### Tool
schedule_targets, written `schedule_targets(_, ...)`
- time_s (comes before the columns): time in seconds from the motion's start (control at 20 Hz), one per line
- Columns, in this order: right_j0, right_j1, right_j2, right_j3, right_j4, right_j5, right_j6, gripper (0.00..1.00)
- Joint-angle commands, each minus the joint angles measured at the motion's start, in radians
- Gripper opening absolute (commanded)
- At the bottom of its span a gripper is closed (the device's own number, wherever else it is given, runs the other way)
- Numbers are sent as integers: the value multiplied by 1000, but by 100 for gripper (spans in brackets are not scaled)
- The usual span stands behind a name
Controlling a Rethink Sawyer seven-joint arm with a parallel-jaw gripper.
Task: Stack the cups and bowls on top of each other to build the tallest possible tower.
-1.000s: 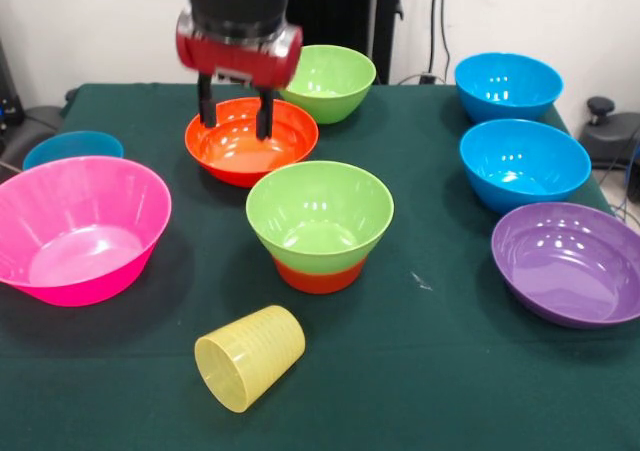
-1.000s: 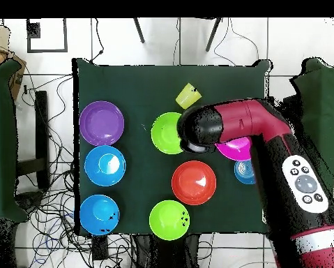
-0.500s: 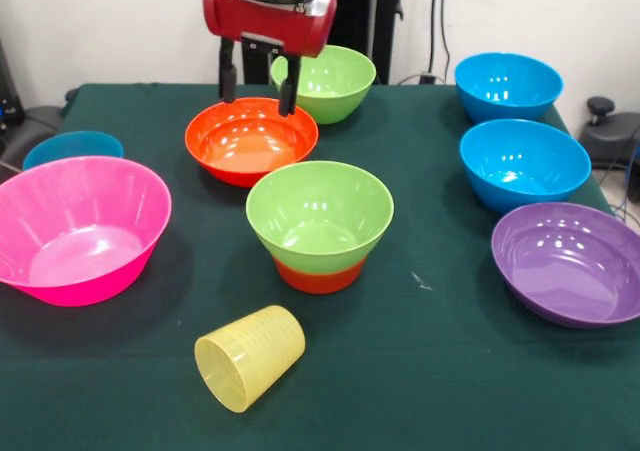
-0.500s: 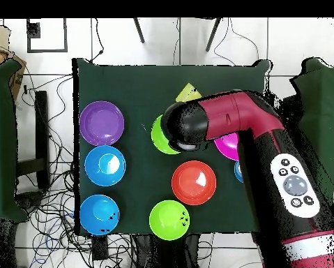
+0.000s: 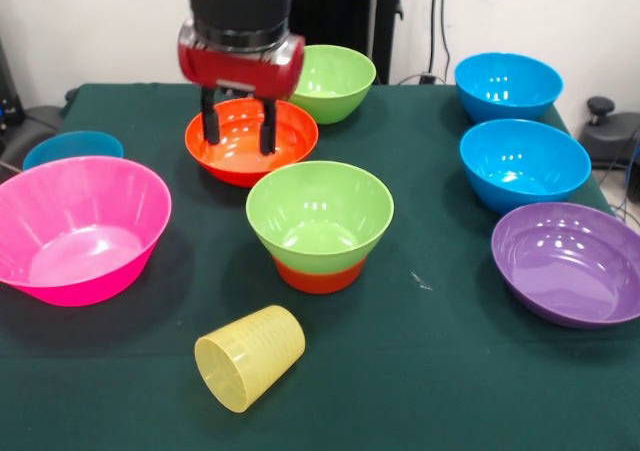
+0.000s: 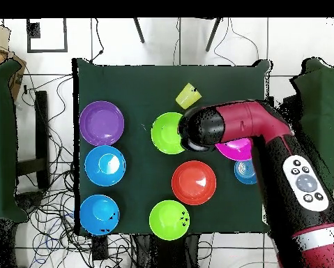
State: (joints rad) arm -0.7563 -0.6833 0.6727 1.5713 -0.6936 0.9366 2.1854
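Descending vertically from above, the gripper (image 5: 238, 131) hangs with fingers spread and empty before the orange bowl (image 5: 251, 140). The yellow cup (image 5: 250, 357) lies on its side near the two-bowl tower (image 5: 320, 224).

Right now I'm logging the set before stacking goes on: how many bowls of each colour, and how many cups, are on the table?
Blue bowls: 3
Lime green bowls: 2
Orange bowls: 2
Pink bowl: 1
Purple bowl: 1
Yellow cup: 1
Total: 10
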Motion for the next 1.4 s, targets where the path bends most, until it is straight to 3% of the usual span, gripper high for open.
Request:
schedule_targets(0.05,-26,152,-49,-13,-66,-71,-181,100)
schedule_targets(0.35,-24,181,-29,-86,-39,13,-225,100)
schedule_targets(0.65,-11,203,-32,-113,-47,14,-208,100)
schedule_targets(1.1,-9,215,-24,-165,-24,93,-258,100)
schedule_targets(1.4,-14,223,-20,-187,-33,89,-279,100)
